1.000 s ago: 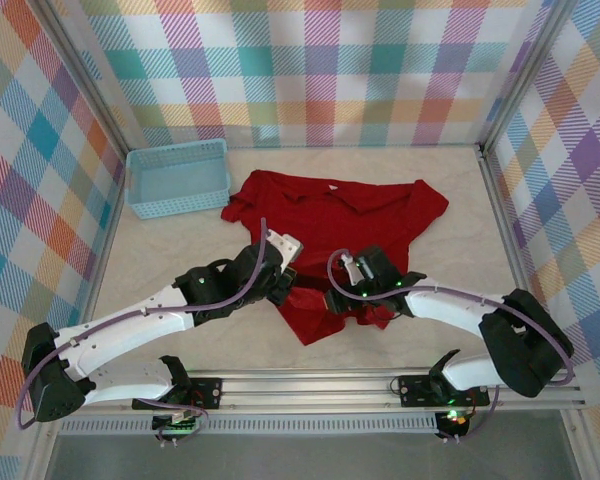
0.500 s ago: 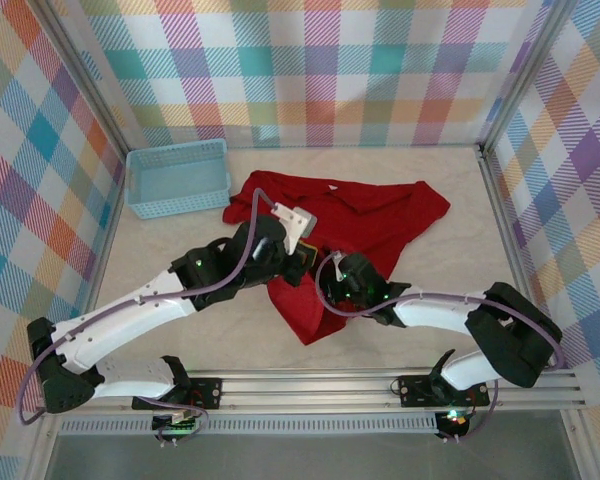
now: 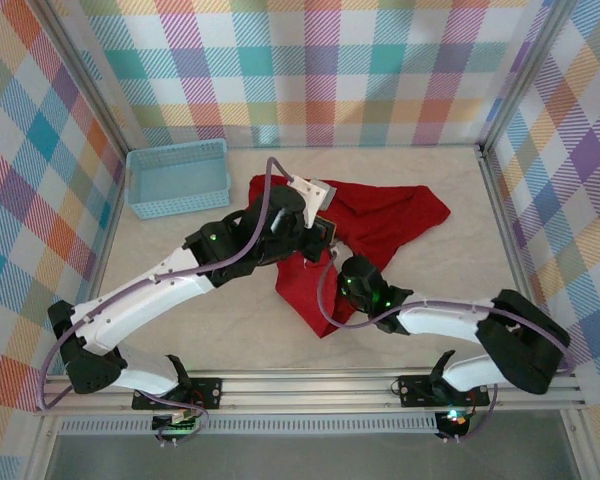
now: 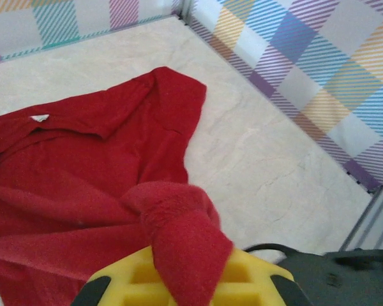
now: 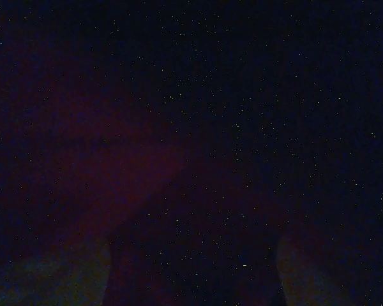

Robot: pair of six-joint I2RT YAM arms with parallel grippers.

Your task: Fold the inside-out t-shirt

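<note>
Mid-table: red tee [image 3: 400, 215] in L gripper [image 3: 318, 232]

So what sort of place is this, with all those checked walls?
Probably a robot test booth, not a home: colourful plaid wall panels box in a pale tabletop, two white robot arms are bolted to a metal rail at its near edge, and a red cloth t-shirt lies on it.

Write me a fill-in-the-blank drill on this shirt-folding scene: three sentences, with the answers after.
1. The t-shirt is ____ in colour.
2. The left gripper is ____ on a fold of the t-shirt.
3. In the top view, the light-blue basket lies to the ____ of the t-shirt.
Missing words: red; shut; left.
</note>
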